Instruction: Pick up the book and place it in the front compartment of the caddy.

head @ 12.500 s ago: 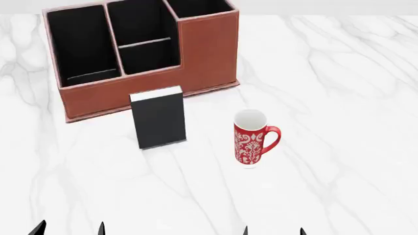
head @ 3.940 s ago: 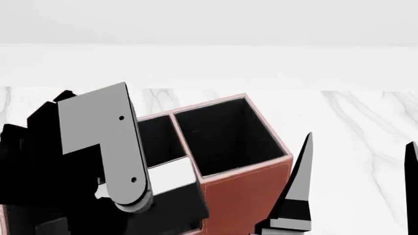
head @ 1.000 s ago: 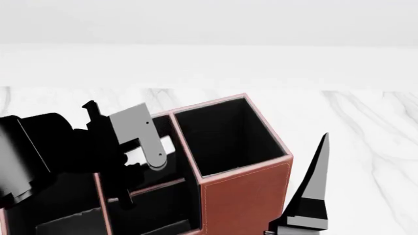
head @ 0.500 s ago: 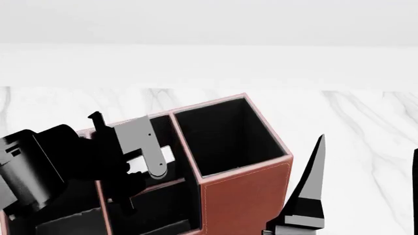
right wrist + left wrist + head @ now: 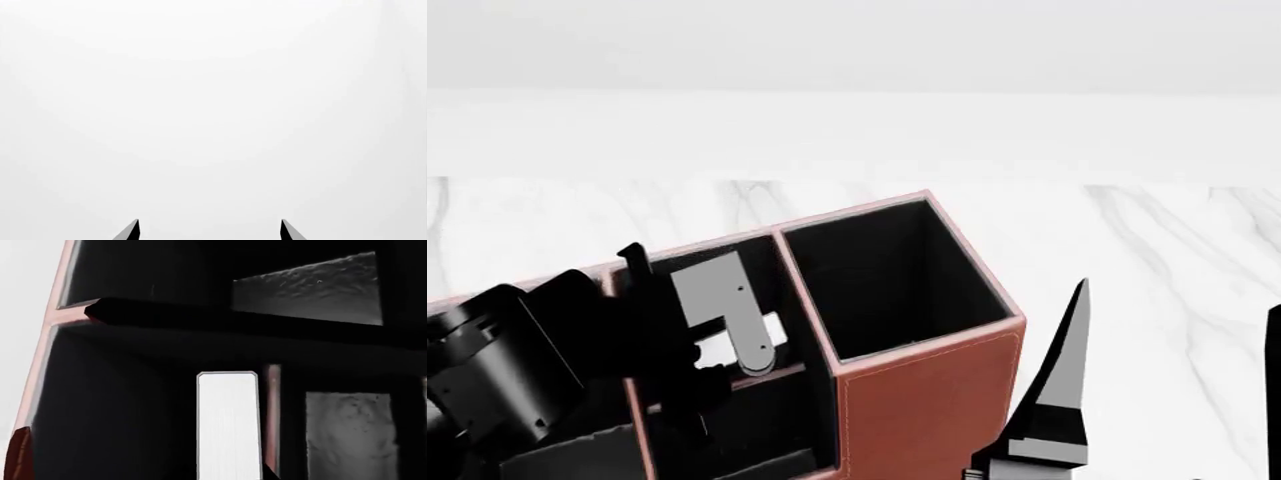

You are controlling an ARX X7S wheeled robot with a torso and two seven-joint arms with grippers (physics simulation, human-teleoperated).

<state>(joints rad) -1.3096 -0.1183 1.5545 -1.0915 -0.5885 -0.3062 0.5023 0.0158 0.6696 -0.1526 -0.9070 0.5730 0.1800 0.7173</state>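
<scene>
My left gripper point(image 5: 729, 370) is shut on the book point(image 5: 742, 346), whose white page edges show between the fingers. It holds the book upright, low inside the middle section of the reddish-brown caddy point(image 5: 928, 400), beside the low divider point(image 5: 777, 371). I cannot tell which half it is in. In the left wrist view the book's page edge point(image 5: 227, 425) is a white strip among black walls and a pink rim point(image 5: 272, 410). My right gripper point(image 5: 1178, 297) is open and empty, fingers pointing up, right of the caddy; it also shows in the right wrist view point(image 5: 209, 231).
The tall square end compartment point(image 5: 888, 285) stands just right of the book. The white marble table point(image 5: 1148, 230) stretches behind and to the right. My left arm point(image 5: 521, 360) covers the caddy's left part. The mug is out of view.
My left gripper has moved down and a little right with the book, which now sits lower in the middle section. The right gripper has barely moved.
</scene>
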